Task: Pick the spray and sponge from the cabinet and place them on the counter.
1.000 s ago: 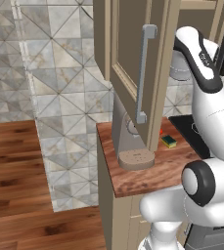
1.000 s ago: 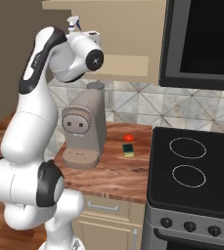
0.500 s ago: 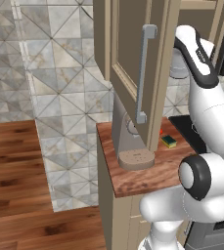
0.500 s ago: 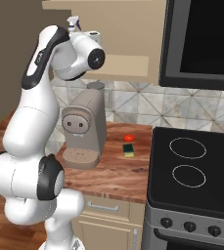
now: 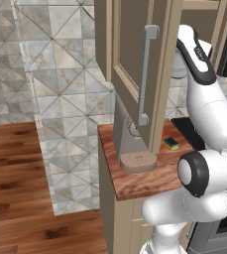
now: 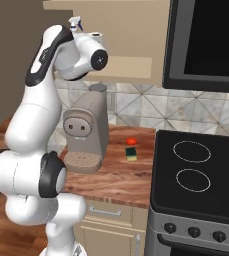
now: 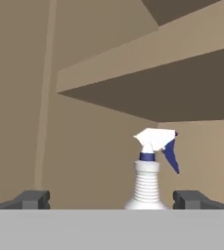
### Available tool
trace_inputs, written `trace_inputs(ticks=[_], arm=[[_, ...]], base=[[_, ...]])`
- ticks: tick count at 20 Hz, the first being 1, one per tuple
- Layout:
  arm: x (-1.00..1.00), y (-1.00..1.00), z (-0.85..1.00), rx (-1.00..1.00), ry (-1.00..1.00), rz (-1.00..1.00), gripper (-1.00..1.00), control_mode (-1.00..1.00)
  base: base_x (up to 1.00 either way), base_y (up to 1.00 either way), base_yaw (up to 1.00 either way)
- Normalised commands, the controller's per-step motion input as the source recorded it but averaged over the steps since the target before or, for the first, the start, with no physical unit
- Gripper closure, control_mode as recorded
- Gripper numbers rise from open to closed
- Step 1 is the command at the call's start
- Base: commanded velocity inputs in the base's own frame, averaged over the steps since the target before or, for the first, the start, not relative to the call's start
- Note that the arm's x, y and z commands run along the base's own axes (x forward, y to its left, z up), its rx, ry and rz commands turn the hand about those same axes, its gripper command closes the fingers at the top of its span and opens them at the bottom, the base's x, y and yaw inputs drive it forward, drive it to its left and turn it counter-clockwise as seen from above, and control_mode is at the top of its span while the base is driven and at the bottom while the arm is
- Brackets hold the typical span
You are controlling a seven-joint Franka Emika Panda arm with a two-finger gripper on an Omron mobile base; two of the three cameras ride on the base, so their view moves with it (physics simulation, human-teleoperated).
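Task half complete: the sponge (image 6: pixel 131 154) still lies on the desk (image 6: pixel 121 177) at centre frame, while the spray (image 7: pixel 150 171) stands in the cabinet (image 5: pixel 135 54), lower centre of the hand view, between the wide-spread, empty pincer (image 7: pixel 111 199) tips, ungrasped.

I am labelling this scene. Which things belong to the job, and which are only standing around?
For the job:
spray
sponge
cabinet
counter
gripper

Only standing around:
coffee machine
small red thing
stovetop
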Motion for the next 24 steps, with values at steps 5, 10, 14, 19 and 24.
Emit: trace_inputs(ticks=[5, 10, 14, 19, 24], arm=[[0.2, 0.0, 0.0, 0.0, 0.02, 0.0, -1.0, -1.0], [0.18, 0.0, 0.0, 0.0, 0.04, 0.0, -1.0, -1.0], [0.16, 0.0, 0.0, 0.0, 0.07, 0.0, -1.0, -1.0], [0.14, 0.0, 0.0, 0.0, 0.07, 0.0, -1.0, -1.0], [0.15, 0.0, 0.0, 0.0, 0.05, 0.0, -1.0, -1.0]], base=[[0.0, 0.0, 0.0], [0.0, 0.0, 0.0], [0.0, 0.0, 0.0], [0.0, 0.0, 0.0], [0.0, 0.0, 0.0]])
